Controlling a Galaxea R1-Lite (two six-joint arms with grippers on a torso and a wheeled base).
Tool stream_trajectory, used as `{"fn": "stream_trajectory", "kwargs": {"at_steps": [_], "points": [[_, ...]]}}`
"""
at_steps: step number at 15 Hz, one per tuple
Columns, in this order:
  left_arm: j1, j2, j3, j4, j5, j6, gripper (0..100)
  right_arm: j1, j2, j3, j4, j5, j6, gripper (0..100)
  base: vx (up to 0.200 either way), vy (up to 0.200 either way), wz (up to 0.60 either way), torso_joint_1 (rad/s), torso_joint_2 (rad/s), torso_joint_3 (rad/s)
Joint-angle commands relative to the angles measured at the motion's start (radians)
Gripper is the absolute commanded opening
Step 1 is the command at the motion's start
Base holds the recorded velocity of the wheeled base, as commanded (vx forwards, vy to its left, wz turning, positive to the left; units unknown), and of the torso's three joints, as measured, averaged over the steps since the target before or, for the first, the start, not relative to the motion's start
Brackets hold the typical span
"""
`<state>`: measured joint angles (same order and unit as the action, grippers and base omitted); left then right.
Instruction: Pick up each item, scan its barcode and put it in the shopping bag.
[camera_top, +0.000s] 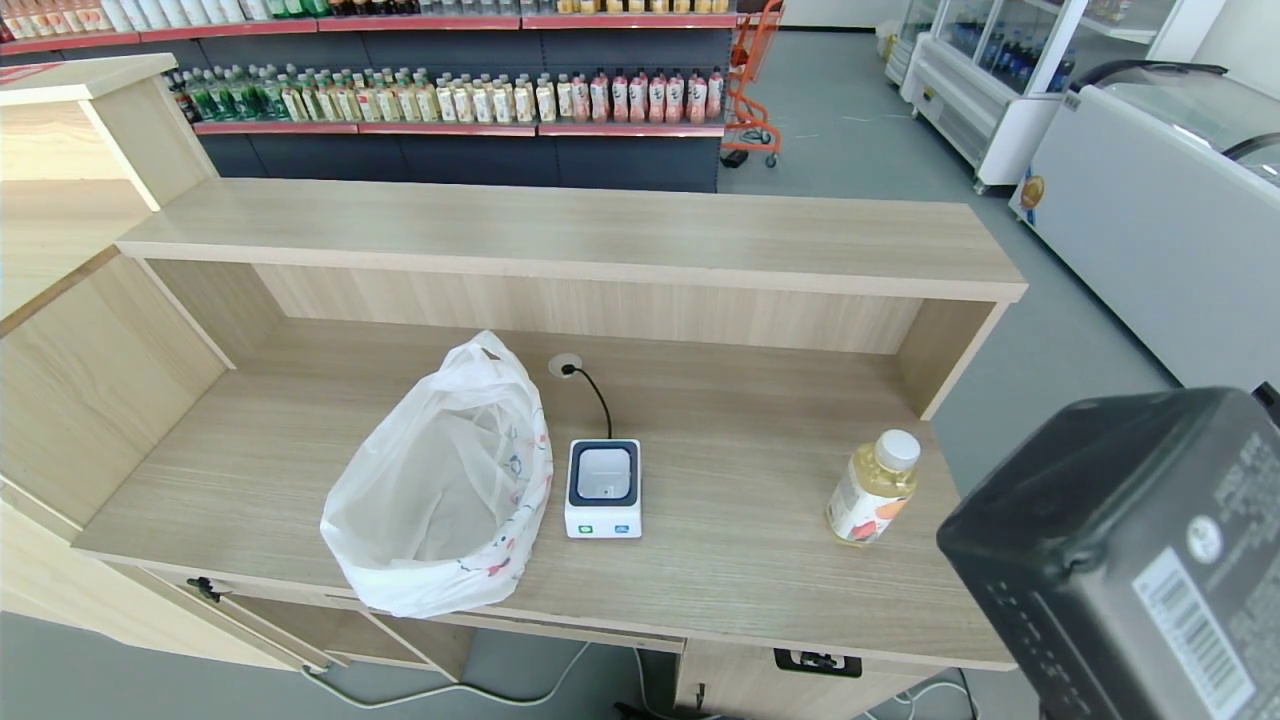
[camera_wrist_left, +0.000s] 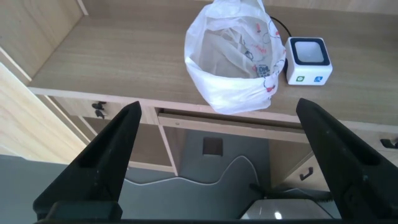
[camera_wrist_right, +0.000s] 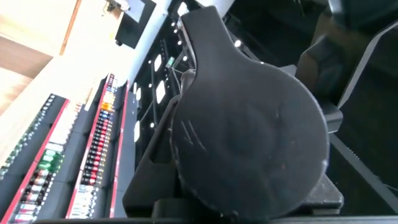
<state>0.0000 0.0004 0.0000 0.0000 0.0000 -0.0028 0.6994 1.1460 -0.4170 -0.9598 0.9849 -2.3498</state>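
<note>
- On the counter (camera_top: 740, 440), to the right of the scanner (camera_top: 603, 487) and shopping bag (camera_top: 440, 490): upright bottle (camera_top: 873, 487), long axis vertical, untouched.
- Far nearer to the right arm (camera_top: 1120, 560); grip state there impossible to tell.
- Below the counter's front edge: left gripper (camera_wrist_left: 219, 109) spread wide, holding nothing.

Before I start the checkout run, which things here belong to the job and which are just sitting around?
For the job:
- bottle, upright on the counter
- scanner, mid-counter
- shopping bag, open, beside the scanner

Just around:
- drinks shelves behind the counter
- orange trolley
- freezers
</note>
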Motion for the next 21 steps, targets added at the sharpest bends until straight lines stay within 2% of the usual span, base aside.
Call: {"fn": "stream_trajectory", "kwargs": {"at_steps": [1, 11, 12, 14, 16, 17, 18, 19, 21], "points": [[0.0, 0.0, 0.0, 0.0, 0.0, 0.0, 100, 0.0, -0.008, 0.004, 0.004, 0.003, 0.0, 0, 0.0, 0.0, 0.0, 0.0, 0.0, 0.0], [0.0, 0.001, 0.0, 0.0, 0.0, 0.0, 100, 0.0, -0.015, 0.006, 0.023, 0.001, -0.003, 0, 0.0, 0.0, 0.0, 0.0, 0.0, 0.0], [0.0, 0.0, 0.0, 0.0, 0.0, 0.0, 100, -0.006, -0.002, -0.005, 0.036, -0.029, 0.032, 0, 0.0, 0.0, 0.0, 0.0, 0.0, 0.0], [0.0, 0.001, 0.0, 0.0, 0.0, 0.0, 100, -0.066, 0.117, -0.137, 0.09, -0.399, 0.451, 0, 0.0, 0.0, 0.0, 0.0, 0.0, 0.0], [0.0, 0.001, 0.0, 0.0, 0.0, 0.0, 100, -0.057, 0.087, -0.181, 0.164, -0.971, 1.049, 0, 0.0, 0.0, 0.0, 0.0, 0.0, 0.0], [0.0, 0.001, 0.0, 0.0, 0.0, 0.0, 100, -0.052, 0.06, -0.195, 0.243, -1.184, 1.291, 0, 0.0, 0.0, 0.0, 0.0, 0.0, 0.0], [0.0, 0.0, 0.0, 0.0, 0.0, 0.0, 100, -0.067, 0.049, -0.2, 0.294, -1.206, 1.382, 0, 0.0, 0.0, 0.0, 0.0, 0.0, 0.0], [0.0, 0.001, 0.0, 0.0, 0.0, 0.0, 100, -0.132, 0.017, -0.189, 0.371, -1.21, 1.475, 0, 0.0, 0.0, 0.0, 0.0, 0.0, 0.0], [0.0, 0.001, 0.0, 0.0, 0.0, 0.0, 100, -0.253, -0.06, -0.167, 0.595, -1.203, 1.566, 0, 0.0, 0.0, 0.0, 0.0, 0.0, 0.0]]}}
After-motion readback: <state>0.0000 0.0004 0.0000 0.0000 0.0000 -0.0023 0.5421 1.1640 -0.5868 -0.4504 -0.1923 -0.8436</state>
